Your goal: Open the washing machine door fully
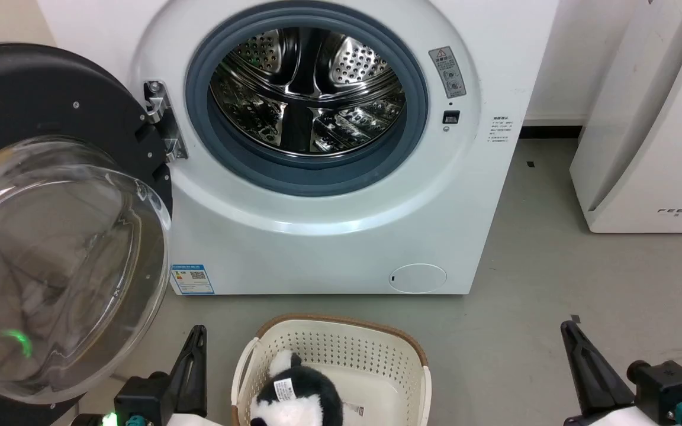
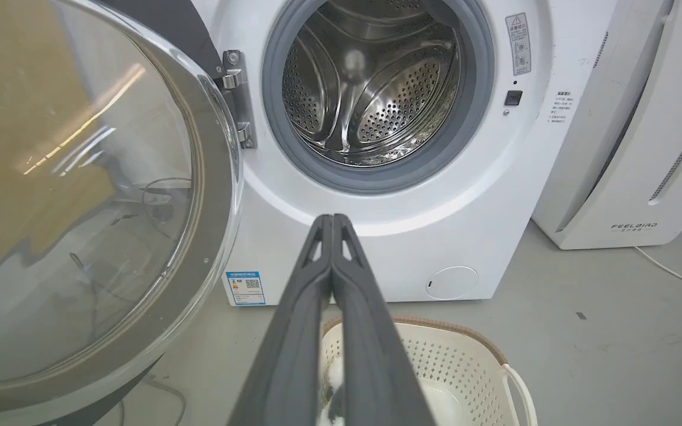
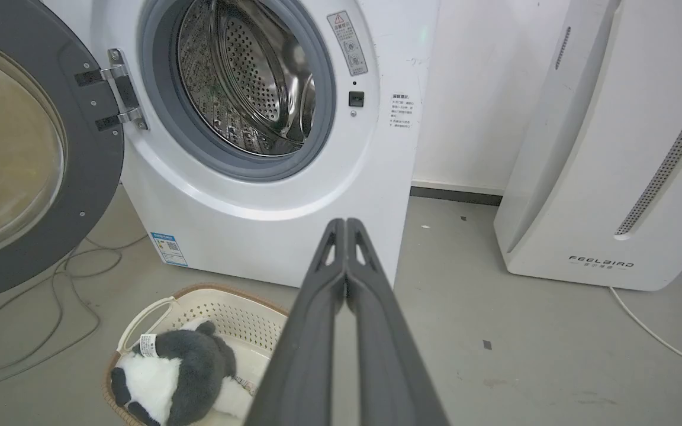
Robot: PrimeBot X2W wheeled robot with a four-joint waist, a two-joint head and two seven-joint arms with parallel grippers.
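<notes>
The door (image 1: 51, 225) is standing swung well out on the hinge (image 1: 160, 118) at the left side of the washer (image 1: 317, 248). Its glass bowl is bulging toward the robot, and the drum (image 1: 308, 89) is lying fully exposed. Judged from this, the opening is looking complete or nearly so.

The left gripper (image 2: 332, 218) and right gripper (image 3: 346, 222) are hovering low, apart from door and washer. Each is pressing its fingers together on nothing, probably because little pushing is left to do.

A basket (image 1: 341, 324) carrying a plush toy (image 1: 299, 396) is sitting on the floor (image 1: 554, 266) near the washer's front, between the grippers. The basket and the cables (image 3: 51, 290) trailing below the door are leaving any further approach clear. A white appliance (image 1: 643, 118) is standing to the right, well apart from the door.
</notes>
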